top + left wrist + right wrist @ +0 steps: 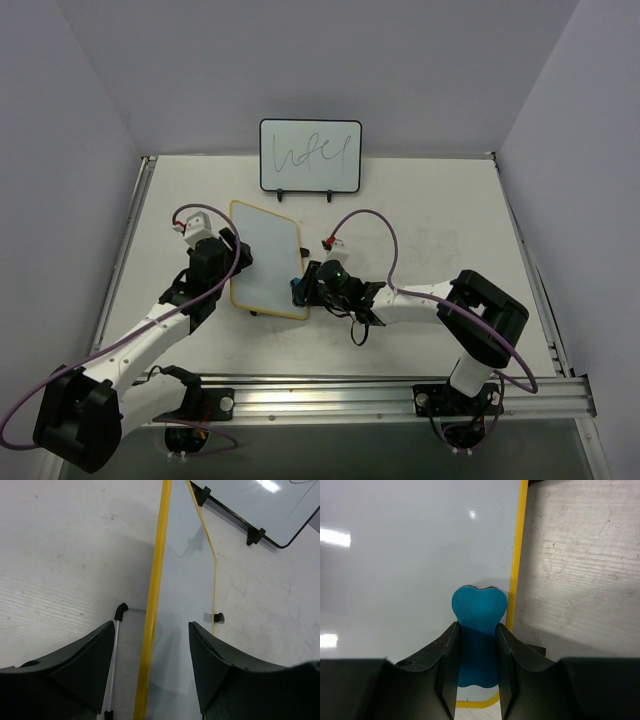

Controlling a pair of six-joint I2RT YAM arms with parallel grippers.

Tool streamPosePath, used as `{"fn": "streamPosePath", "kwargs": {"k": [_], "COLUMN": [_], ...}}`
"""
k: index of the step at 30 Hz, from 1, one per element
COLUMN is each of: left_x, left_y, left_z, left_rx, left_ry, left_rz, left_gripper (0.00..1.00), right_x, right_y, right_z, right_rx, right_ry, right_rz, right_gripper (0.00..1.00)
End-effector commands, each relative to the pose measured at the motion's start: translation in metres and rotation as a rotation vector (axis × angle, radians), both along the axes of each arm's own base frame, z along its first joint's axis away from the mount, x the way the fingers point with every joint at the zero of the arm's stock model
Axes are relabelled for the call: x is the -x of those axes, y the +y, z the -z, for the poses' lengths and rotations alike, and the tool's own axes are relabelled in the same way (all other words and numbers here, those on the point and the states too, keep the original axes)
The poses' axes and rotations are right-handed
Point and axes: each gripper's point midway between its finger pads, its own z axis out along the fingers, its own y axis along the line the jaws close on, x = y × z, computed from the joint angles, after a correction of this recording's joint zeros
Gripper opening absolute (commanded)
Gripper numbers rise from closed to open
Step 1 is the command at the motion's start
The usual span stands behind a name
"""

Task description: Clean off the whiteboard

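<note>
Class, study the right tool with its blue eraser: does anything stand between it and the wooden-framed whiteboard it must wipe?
Nothing visible does. The right tool holds the blue eraser directly over the whiteboard, just inside its frame edge, with bare white surface ahead.

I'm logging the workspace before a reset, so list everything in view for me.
whiteboard: one, white with a tan frame, table centre, between the arms, no marks visible
eraser: one, blue, on the whiteboard's right edge, clamped in the right end effector
black-framed board: one, white with one dark scribble, upright at the table's back edge
table: one, off-white, under everything
rail: one, silver, along the near edge, carrying the arm bases
cables: two, purple, looping off the wrists
left end effector: one, black, open, straddling the whiteboard's left frame edge
right end effector: one, black, shut on the eraser
</note>
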Motion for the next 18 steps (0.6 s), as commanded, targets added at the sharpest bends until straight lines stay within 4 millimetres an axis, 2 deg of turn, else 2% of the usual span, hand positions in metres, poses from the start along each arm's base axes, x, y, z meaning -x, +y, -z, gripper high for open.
{"fn": "streamPosePath", "kwargs": {"k": [1,13,18], "left_x": [-0.01,-0.019,-0.025], "left_y": [0.006,0.033,0.033], "left_z": [-0.024,-0.053,-0.057], "left_rx": [-0.006,0.002,0.003], "left_ry": [-0.043,-0.108,-0.111], "left_rz": [-0.031,-0.122,-0.116], "left_gripper": [0.68,0.71,0.71], "right_x": [0.041,0.042,0.042], "right_y": [-0.035,-0.033,-0.033], "right_z": [0.06,0.064,0.064], "right_rx": [0.228,0.223,0.224], "right_ry": [0.157,0.164,0.163], "right_rz": [-0.078,-0.086,-0.094], "right_gripper": [0.0,0.0,0.0]}}
